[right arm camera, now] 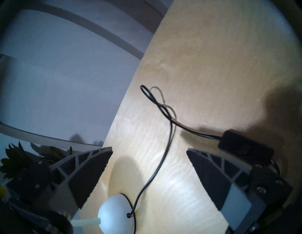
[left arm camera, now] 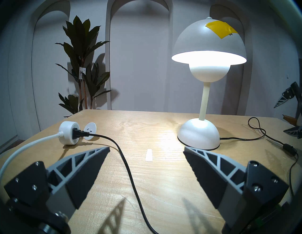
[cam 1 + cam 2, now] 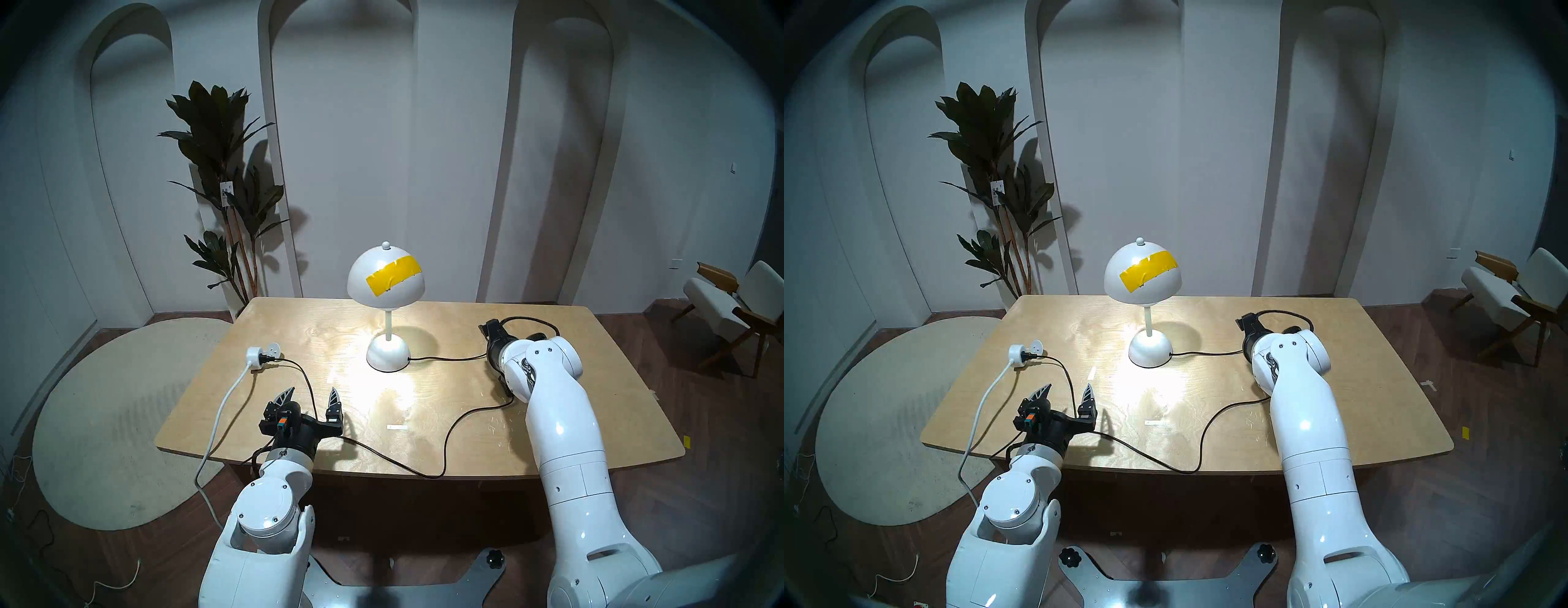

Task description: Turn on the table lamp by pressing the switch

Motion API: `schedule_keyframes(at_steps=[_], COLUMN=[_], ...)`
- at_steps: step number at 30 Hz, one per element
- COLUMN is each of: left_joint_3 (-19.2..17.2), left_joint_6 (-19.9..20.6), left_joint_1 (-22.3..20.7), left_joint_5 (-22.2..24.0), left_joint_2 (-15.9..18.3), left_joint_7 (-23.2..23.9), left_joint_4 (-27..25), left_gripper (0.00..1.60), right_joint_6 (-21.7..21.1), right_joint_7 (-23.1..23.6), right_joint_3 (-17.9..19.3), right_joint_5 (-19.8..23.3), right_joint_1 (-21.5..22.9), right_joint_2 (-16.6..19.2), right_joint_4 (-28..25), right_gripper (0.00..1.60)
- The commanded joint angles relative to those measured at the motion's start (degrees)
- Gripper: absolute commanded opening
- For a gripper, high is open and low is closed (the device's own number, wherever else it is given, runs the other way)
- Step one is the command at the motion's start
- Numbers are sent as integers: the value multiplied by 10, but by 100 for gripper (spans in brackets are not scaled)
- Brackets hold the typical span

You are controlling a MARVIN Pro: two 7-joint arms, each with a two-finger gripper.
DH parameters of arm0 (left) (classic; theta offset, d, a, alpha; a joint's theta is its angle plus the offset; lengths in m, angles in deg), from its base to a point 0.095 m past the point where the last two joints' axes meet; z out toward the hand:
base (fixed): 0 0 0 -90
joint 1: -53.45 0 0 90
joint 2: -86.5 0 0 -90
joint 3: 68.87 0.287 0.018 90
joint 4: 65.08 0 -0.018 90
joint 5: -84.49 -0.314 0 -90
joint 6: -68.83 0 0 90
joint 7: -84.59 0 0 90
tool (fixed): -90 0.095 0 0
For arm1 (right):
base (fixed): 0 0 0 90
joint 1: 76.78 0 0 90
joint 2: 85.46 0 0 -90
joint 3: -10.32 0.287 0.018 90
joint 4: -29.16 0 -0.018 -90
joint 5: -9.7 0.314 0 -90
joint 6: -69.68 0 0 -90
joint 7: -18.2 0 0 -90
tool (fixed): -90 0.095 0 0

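Observation:
The white table lamp (image 3: 385, 276) with a yellow tape strip on its dome shade stands at the back middle of the wooden table (image 3: 594, 407). It is lit: the shade's underside glows in the left wrist view (image 2: 209, 56). Its black cord (image 3: 445, 358) runs right from the base to a black inline switch (image 1: 245, 148). My right gripper (image 1: 149, 149) is open and empty just above the table. The switch lies beside the outer side of one of its fingers (image 1: 212, 176), apart from it. My left gripper (image 3: 312, 392) is open and empty over the front left of the table.
A white round socket (image 3: 259, 354) with the black plug in it and a white cable lies at the table's left. The black cord (image 3: 445, 450) loops over the front edge. A small white tape strip (image 3: 396, 427) lies in front. A plant (image 3: 220, 170) and chair (image 3: 729, 314) stand beyond.

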Motion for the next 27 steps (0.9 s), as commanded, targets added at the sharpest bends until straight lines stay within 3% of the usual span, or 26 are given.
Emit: schedule_keyframes(at_steps=[1,7,10,13,17,25,26,27], left_joint_3=[0,0,0,0,0,0,0,0], left_joint_6=[-3,-3,-3,-3,-3,-3,-3,-3], left_joint_1=[-4,-5,-5,-5,-5,-5,-5,-5], left_joint_5=[0,0,0,0,0,0,0,0], left_joint_2=[0,0,0,0,0,0,0,0], left_joint_7=[0,0,0,0,0,0,0,0], left_joint_4=[-10,-9,-9,-9,-8,-8,-8,-9], left_gripper=[160,160,160,160,160,160,160,160], right_joint_6=[-25,-77,-91,-123,-145,-174,-173,-172], right_joint_7=[10,24,31,58,80,175,165,190], right_joint_3=[-22,0,10,25,34,51,58,55], right_joint_5=[-74,-173,-199,-251,-285,-345,-360,-363], right_joint_1=[7,-9,-15,-28,-36,-53,-49,-54], right_joint_2=[62,109,118,145,163,229,215,236], right_joint_4=[-61,-80,-85,-98,-102,-120,-122,-124], right_gripper=[160,160,160,160,160,160,160,160])
